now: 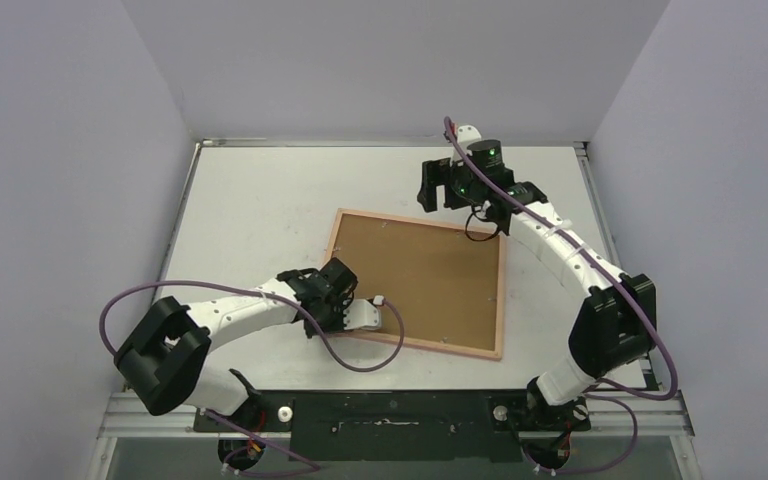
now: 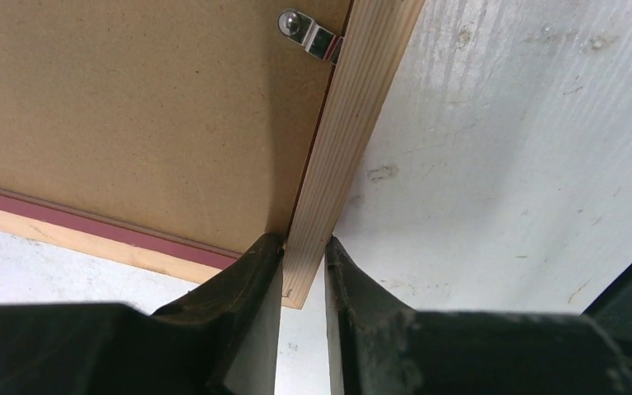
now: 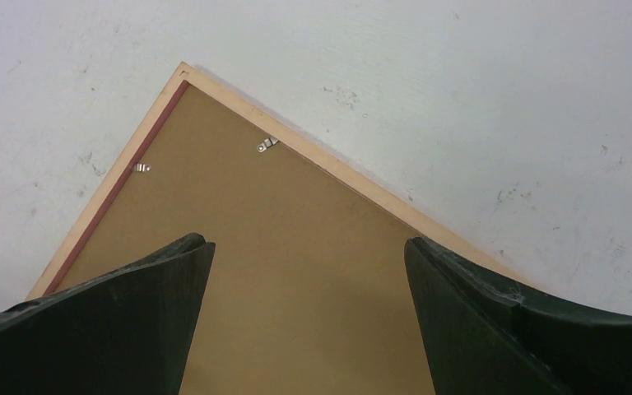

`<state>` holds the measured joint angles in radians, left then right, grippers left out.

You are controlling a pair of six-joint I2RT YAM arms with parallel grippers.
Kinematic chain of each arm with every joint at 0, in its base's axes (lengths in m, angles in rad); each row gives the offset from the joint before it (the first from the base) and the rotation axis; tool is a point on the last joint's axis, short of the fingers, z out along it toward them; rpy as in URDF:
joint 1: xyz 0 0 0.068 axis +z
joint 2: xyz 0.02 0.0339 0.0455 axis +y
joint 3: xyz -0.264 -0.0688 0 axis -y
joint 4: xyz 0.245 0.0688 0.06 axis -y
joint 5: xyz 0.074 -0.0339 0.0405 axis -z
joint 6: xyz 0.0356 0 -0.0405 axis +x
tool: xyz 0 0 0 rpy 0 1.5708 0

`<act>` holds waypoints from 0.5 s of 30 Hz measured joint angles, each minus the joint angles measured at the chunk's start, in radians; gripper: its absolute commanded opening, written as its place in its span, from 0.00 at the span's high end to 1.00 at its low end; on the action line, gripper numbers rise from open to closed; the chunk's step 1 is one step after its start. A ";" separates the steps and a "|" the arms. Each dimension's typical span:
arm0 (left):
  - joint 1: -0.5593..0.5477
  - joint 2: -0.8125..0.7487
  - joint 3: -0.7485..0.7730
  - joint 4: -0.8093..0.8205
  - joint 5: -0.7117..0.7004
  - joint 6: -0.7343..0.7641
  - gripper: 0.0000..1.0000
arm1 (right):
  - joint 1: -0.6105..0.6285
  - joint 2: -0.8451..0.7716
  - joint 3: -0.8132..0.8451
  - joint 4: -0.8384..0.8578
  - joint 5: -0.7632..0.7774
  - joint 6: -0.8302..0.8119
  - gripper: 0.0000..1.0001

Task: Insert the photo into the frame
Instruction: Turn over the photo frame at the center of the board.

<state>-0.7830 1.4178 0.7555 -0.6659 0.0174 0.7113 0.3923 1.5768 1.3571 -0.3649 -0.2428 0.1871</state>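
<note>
Nearest the arms, the L gripper [image 2: 304, 263] is pinching the big thin frame [image 2: 354, 123], pale wood on its back, right by its near-left corner. One black finger [image 2: 251, 280] sits inside the rail, over the flat brown backing board [image 2: 132, 107]. The other sits outside, over the white table [image 2: 502, 164]. Both look pressed on the rail, so the wood is squeezed betw. them.

What could go wrong: the grip is only on a skinny rail, at one corner. If that arm lifts, the big frame may tip, twist or slip out, bc most of it hangs far from the fingers. The inside finger may also shove the board. The board could pop loose if the little metal clip [image 2: 309, 34] isn't turned over it. I can't tell if the clips are locking.

The frame lies flat, back side up, approx. mid table, w/ a thin pink strip [image 2: 90, 220] along one inner edge. The blue sky photo can't be seen anywhere. It may be under the board, but I can't tell.

Farthest away, the R gripper [image 3: 309, 247] hangs over the frame's far corner w/ fingers spread wide and nothing in them. The board shows below it, not touching.
</note>
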 measured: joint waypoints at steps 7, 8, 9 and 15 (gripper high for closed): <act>0.008 -0.039 -0.014 0.001 0.001 0.008 1.00 | 0.137 -0.101 -0.092 0.004 0.119 -0.076 0.10; 0.013 -0.050 -0.013 -0.006 0.003 0.011 1.00 | 0.148 -0.125 -0.114 0.004 0.124 -0.088 0.10; 0.023 -0.063 -0.006 -0.025 0.008 0.018 1.00 | 0.158 -0.158 -0.148 0.010 0.125 -0.104 0.10; 0.117 -0.128 0.107 -0.160 0.045 0.082 1.00 | 0.167 -0.427 -0.334 0.028 0.098 -0.242 0.10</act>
<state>-0.6655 1.2900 0.8623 -0.8257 0.0620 0.7929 0.5591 1.1496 1.0229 -0.3367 -0.1448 -0.0547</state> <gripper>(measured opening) 0.204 0.898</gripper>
